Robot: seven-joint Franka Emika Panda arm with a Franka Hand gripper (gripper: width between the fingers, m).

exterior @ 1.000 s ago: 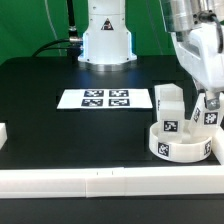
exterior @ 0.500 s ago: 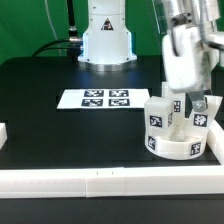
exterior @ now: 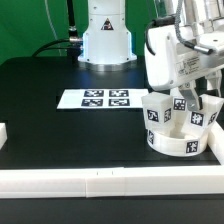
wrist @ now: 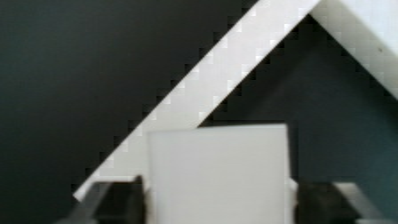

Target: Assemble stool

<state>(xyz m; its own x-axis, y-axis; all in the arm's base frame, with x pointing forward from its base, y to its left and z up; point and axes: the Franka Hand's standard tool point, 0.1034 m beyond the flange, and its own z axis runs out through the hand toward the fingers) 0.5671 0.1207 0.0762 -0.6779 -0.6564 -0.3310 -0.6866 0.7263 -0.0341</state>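
Straddling a stool leg (wrist: pixel 217 170), hand (wrist: pixel 215 203) fingers apart

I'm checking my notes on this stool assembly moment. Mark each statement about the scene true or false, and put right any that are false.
1. The round seat lies at the exterior view's right, near the front border rail. True.
2. The marker board carries a leg. False: it carries only its tags.
3. At least two legs stand on the seat. True: one and another.
4. The gripper hovers over the marker board. False: it is over the seat.
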